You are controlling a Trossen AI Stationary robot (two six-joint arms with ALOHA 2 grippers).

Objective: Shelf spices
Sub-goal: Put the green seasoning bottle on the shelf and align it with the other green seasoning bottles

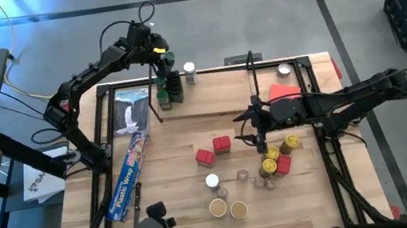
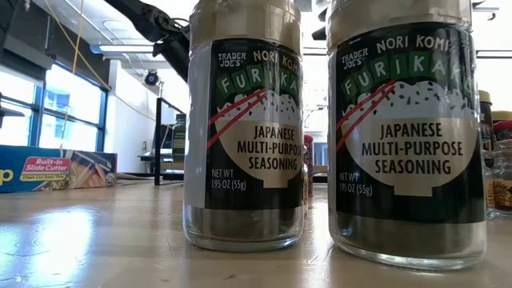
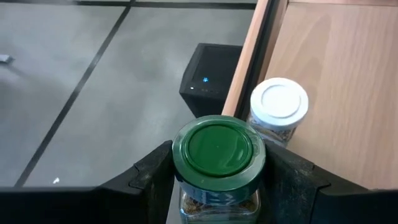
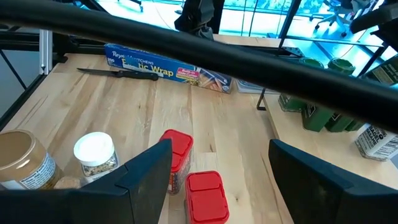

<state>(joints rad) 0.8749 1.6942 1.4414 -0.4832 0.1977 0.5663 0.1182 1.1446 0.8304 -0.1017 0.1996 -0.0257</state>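
Left tool [image 3: 217, 180] clamped on green-lidded jar [image 3: 219, 152] above the shelf [image 1: 221, 99]

White-lidded jar [image 3: 279, 102] stands just beside — right tool [image 1: 257, 134], fingers apart and empty, hangs over the surface's red tins [image 1: 214, 150].

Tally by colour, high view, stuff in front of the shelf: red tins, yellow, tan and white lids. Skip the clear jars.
red tins: 3
yellow lids: 3
tan lids: 2
white lid: 1
Total: 9

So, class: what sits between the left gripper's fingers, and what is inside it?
The left gripper is shut on a green-lidded jar beside a white-lidded jar. Brownish contents show through the glass; the lid and fingers cover the rest.
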